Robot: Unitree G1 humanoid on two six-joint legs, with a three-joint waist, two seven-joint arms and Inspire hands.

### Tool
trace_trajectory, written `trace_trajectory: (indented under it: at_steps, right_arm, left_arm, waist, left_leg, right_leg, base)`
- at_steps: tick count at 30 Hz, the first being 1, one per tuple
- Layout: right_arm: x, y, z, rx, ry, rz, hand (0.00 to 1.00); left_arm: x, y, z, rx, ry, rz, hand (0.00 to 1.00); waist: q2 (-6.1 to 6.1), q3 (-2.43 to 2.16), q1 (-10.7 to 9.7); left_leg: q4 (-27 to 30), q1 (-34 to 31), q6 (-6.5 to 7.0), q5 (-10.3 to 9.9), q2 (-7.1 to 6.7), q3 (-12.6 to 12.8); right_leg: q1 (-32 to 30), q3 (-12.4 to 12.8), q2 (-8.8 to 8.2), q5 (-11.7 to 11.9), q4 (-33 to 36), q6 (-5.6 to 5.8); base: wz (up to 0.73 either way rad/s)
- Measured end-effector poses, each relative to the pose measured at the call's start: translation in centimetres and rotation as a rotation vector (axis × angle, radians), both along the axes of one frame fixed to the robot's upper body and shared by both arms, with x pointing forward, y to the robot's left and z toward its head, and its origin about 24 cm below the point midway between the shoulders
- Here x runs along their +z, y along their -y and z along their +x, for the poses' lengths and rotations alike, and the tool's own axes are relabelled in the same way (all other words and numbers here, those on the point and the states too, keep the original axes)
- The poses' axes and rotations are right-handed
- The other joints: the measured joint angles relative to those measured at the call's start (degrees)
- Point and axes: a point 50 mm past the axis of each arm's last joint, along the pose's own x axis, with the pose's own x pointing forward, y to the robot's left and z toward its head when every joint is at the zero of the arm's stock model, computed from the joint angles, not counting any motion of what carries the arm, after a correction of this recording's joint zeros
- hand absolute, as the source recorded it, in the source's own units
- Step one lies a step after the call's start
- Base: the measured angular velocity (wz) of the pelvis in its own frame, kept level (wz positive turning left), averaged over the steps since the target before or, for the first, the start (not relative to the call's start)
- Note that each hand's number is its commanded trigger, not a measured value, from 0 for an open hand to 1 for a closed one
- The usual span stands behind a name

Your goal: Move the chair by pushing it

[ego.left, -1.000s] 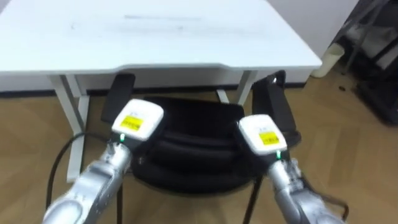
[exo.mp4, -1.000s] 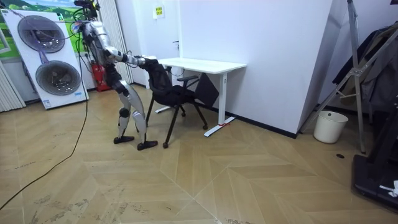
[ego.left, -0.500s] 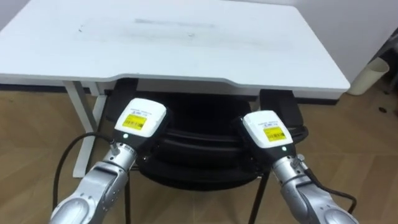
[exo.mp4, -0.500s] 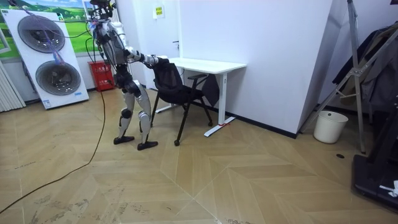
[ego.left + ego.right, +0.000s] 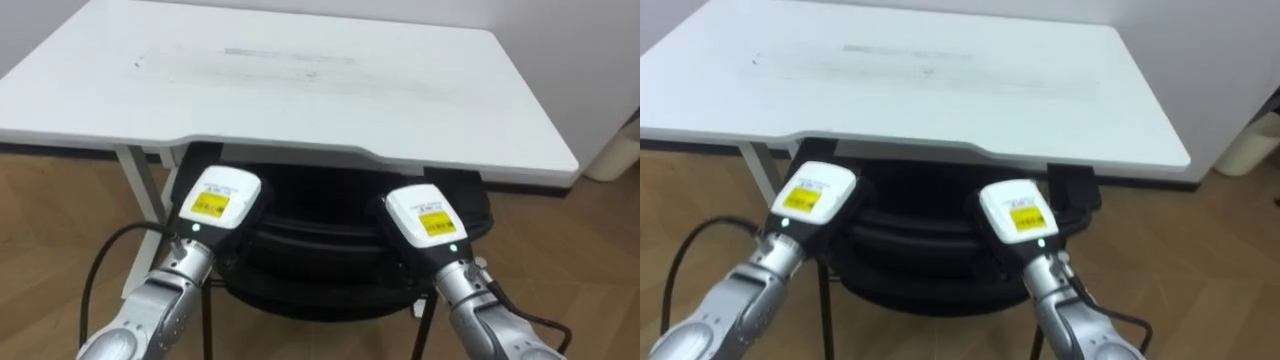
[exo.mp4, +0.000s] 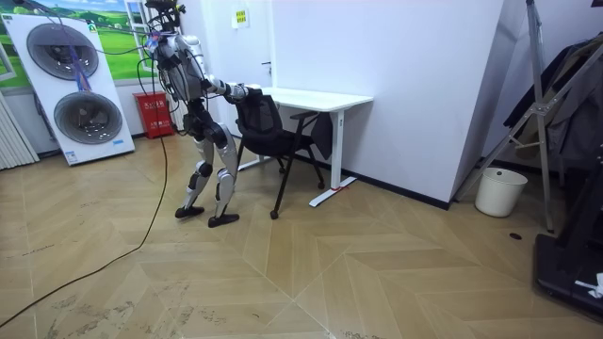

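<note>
A black chair (image 5: 320,260) stands right in front of me, its seat and armrests partly under the white desk (image 5: 300,90). My left hand (image 5: 215,200) lies against the left side of the backrest's top edge and my right hand (image 5: 425,215) against its right side. Both hands have their backs turned up towards me. In the room view I stand leaning forward on the left of the chair (image 6: 268,127), with both arms stretched out to its backrest.
The desk (image 6: 316,98) stands against a white wall. Stacked washing machines (image 6: 71,89) and a red object (image 6: 158,113) are behind me. A white bin (image 6: 499,191) and a stand with dark clothes (image 6: 565,104) are far to the room view's right. The wooden floor around is open.
I have leaned towards the desk with both hands still on the backrest. The chair has moved forward and its armrests have gone under the desk top.
</note>
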Motion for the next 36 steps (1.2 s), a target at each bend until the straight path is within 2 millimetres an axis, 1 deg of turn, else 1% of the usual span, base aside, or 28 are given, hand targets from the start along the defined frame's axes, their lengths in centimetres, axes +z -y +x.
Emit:
trace_trajectory:
  at_steps: [1, 2, 3, 4, 5, 7, 8, 10, 11, 13, 14, 15, 16, 17, 18, 23, 26, 27, 30, 31, 32, 34, 36]
  right_arm:
    - [0.2, 0.1, -0.1, -0.002, 0.007, -0.001, 1.00]
    - [0.3, 0.3, -0.1, -0.003, 0.009, -0.002, 1.00]
    - [0.4, 0.4, -0.2, -0.005, 0.015, -0.001, 1.00]
    - [0.4, 0.5, -0.2, -0.003, 0.019, -0.003, 1.00]
    - [0.4, 0.5, -0.2, -0.001, 0.020, -0.009, 1.00]
    - [0.4, 0.9, -0.1, -0.003, 0.021, -0.032, 0.98]
    - [0.4, 1.0, -0.1, -0.004, 0.019, -0.035, 1.00]
    - [0.5, 1.1, 0.0, -0.005, 0.019, -0.043, 1.00]
    - [0.5, 1.1, 0.0, -0.006, 0.018, -0.047, 1.00]
    - [0.7, 1.0, 0.1, -0.008, 0.010, -0.051, 1.00]
    - [0.7, 1.0, 0.1, -0.008, 0.008, -0.052, 0.91]
    - [0.8, 1.1, 0.1, -0.009, 0.005, -0.053, 0.75]
    - [0.8, 1.1, 0.1, -0.011, 0.004, -0.054, 0.00]
    - [0.8, 1.1, 0.1, -0.012, 0.004, -0.054, 0.00]
    - [0.8, 1.1, 0.1, -0.013, 0.000, -0.056, 0.00]
    - [1.6, 1.1, 0.4, -0.015, -0.019, -0.055, 0.00]
    - [1.8, 1.5, 0.6, -0.051, -0.048, 0.013, 0.00]
    - [1.7, 1.6, 0.6, -0.067, -0.056, 0.036, 0.00]
    - [1.8, 1.6, 0.6, -0.081, -0.070, 0.095, 0.00]
    - [2.0, 1.9, 0.7, -0.086, -0.062, 0.109, 0.00]
    - [2.1, 2.0, 0.7, -0.092, -0.058, 0.120, 0.00]
    - [2.4, 2.5, 0.8, -0.121, -0.058, 0.205, 0.00]
    - [2.6, 3.1, 0.7, -0.146, -0.057, 0.272, 0.00]
  left_arm:
    - [0.0, 0.1, -0.1, 0.000, 0.003, -0.003, 1.00]
    - [0.0, 0.2, -0.1, 0.000, 0.007, -0.009, 1.00]
    - [-0.1, 0.4, -0.1, 0.001, 0.015, -0.020, 1.00]
    - [-0.3, 0.5, -0.2, 0.003, 0.014, -0.024, 1.00]
    - [-0.5, 0.6, -0.3, 0.002, 0.013, -0.027, 1.00]
    - [-0.7, 0.9, -0.3, 0.002, 0.015, -0.034, 1.00]
    - [-0.6, 1.0, -0.2, 0.001, 0.019, -0.037, 1.00]
    - [-0.6, 1.2, -0.2, 0.003, 0.022, -0.042, 1.00]
    - [-0.5, 1.2, -0.2, 0.003, 0.023, -0.041, 1.00]
    - [-0.3, 1.3, -0.2, 0.002, 0.026, -0.034, 1.00]
    - [-0.3, 1.3, -0.2, 0.001, 0.026, -0.033, 1.00]
    - [-0.2, 1.4, -0.2, -0.001, 0.027, -0.031, 1.00]
    - [-0.1, 1.5, -0.2, -0.002, 0.029, -0.026, 0.52]
    - [-0.1, 1.5, -0.2, -0.001, 0.030, -0.026, 0.31]
    - [-0.1, 1.5, -0.2, -0.002, 0.029, -0.027, 0.00]
    - [0.2, 1.7, -0.1, 0.014, 0.007, -0.034, 0.00]
    - [0.6, 2.1, 0.1, 0.035, -0.027, -0.096, 0.00]
    - [0.7, 2.2, 0.2, 0.044, -0.039, -0.133, 0.00]
    - [0.9, 2.3, 0.3, 0.056, -0.047, -0.202, 0.00]
    - [1.1, 2.3, 0.3, 0.058, -0.046, -0.225, 0.00]
    - [1.1, 2.3, 0.3, 0.060, -0.045, -0.245, 0.00]
    - [1.7, 1.9, 0.2, 0.086, -0.036, -0.347, 0.00]
    - [2.1, 1.5, 0.1, 0.114, -0.015, -0.415, 0.00]
  waist:
    - [-0.22, -0.17, -0.3]
    - [-0.18, -0.19, -0.4]
    - [-0.11, -0.24, -0.5]
    - [0.02, -0.29, -0.7]
    - [-0.04, -0.26, -0.7]
    - [0.41, -0.29, -0.8]
    - [0.52, -0.26, -0.8]
    - [0.79, -0.27, -1.4]
    - [0.80, -0.26, -1.4]
    - [1.03, -0.41, -1.4]
    - [1.02, -0.42, -1.4]
    - [1.05, -0.41, -1.4]
    - [1.11, -0.46, -1.4]
    - [1.13, -0.47, -1.3]
    - [1.14, -0.46, -1.3]
    - [1.15, -0.50, -1.2]
    - [1.02, -0.55, -1.2]
    - [1.01, -0.55, -1.3]
    - [0.87, -0.51, -1.3]
    - [0.85, -0.50, -1.2]
    - [0.83, -0.47, -1.2]
    - [0.75, -0.38, -1.2]
    - [0.72, -0.35, -1.4]
  left_leg:
    - [-3.5, 1.1, -0.01, 0.0, -0.64, 0.1]
    - [-5.4, 1.7, -0.02, 0.0, -0.90, 0.1]
    - [-9.9, 3.3, -0.11, 0.4, -1.62, 0.1]
    - [-13.8, 4.7, -0.43, 1.4, -2.26, 0.1]
    - [-15.6, 5.5, -0.42, 1.9, -2.54, 0.1]
    - [-22.0, 8.7, -0.19, 3.5, -3.38, 0.6]
    - [-23.4, 9.5, -0.18, 3.7, -3.49, 0.9]
    - [-26.8, 10.9, 0.08, 4.6, -3.79, 1.4]
    - [-27.1, 10.9, 0.08, 4.6, -3.85, 1.5]
    - [-27.6, 10.9, 0.08, 4.6, -3.98, 2.0]
    - [-27.7, 10.9, 0.09, 4.7, -3.97, 2.2]
    - [-27.9, 10.8, 0.10, 4.7, -3.98, 2.4]
    - [-28.1, 10.8, 0.10, 4.7, -3.99, 2.5]
    - [-28.1, 10.7, 0.10, 4.7, -4.01, 2.7]
    - [-28.2, 10.8, 0.10, 4.7, -4.17, 2.7]
    - [-28.2, 10.8, 0.26, 4.7, -4.70, 2.9]
    - [-28.3, 10.7, 0.58, 4.9, -4.78, 3.0]
    - [-28.3, 10.7, 0.69, 5.0, -4.79, 3.0]
    - [-28.2, 10.8, 0.73, 5.0, -5.05, 3.2]
    - [-28.3, 10.8, 0.73, 5.0, -5.04, 4.0]
    - [-28.3, 10.8, 0.73, 5.0, -5.04, 4.4]
    - [-28.3, 10.7, 0.73, 5.0, -4.95, 4.4]
    - [-28.1, 10.3, 0.73, 5.0, -4.80, 4.3]
  right_leg:
    - [-0.3, -0.3, -0.53, 0.1, -0.2, 0.12]
    - [-0.6, -0.4, -0.76, 0.2, -0.4, 0.18]
    - [-0.9, -0.4, -1.27, 0.6, -0.8, 0.35]
    - [-0.9, -0.4, -1.67, 1.1, -1.6, 0.67]
    - [-0.9, -0.4, -1.82, 1.4, -2.0, 0.79]
    - [-0.9, 0.2, -2.32, 2.1, -2.3, 1.34]
    - [-0.9, 0.4, -2.34, 2.2, -2.3, 1.49]
    - [-0.9, 0.6, -2.37, 2.9, -3.1, 1.99]
    - [-1.0, 0.7, -2.36, 3.0, -3.3, 2.06]
    - [-1.2, 1.0, -2.35, 3.6, -3.7, 2.35]
    - [-1.2, 1.1, -2.30, 3.8, -4.0, 2.42]
    - [-1.2, 1.2, -2.25, 4.2, -4.4, 2.57]
    - [-1.2, 1.2, -2.15, 4.6, -5.0, 2.70]
    - [-1.2, 1.3, -2.13, 4.8, -5.2, 2.77]
    - [-1.2, 1.5, -2.20, 5.0, -5.3, 2.96]
    - [-1.2, 2.4, -2.36, 5.9, -5.9, 3.56]
    - [-0.6, 2.4, -2.13, 7.0, -7.5, 3.83]
    - [-0.2, 2.4, -2.03, 7.4, -8.2, 3.95]
    - [-0.1, 2.4, -2.18, 7.6, -8.3, 4.12]
    - [-0.1, 2.5, -2.20, 7.6, -8.3, 4.18]
    - [-0.1, 2.6, -2.21, 7.6, -8.3, 4.21]
    - [-0.2, 2.7, -2.18, 7.8, -8.5, 4.20]
    - [0.0, 2.4, -2.02, 8.2, -9.3, 4.20]
  base:
    - [0.21]
    - [0.17]
    - [0.11]
    - [0.08]
    - [0.00]
    - [-0.05]
    - [-0.09]
    - [-0.04]
    - [-0.04]
    - [-0.07]
    - [-0.05]
    - [-0.04]
    - [-0.05]
    - [-0.06]
    - [-0.07]
    - [-0.07]
    - [-0.01]
    - [0.00]
    - [0.01]
    - [0.00]
    - [-0.05]
    - [-0.04]
    - [0.06]
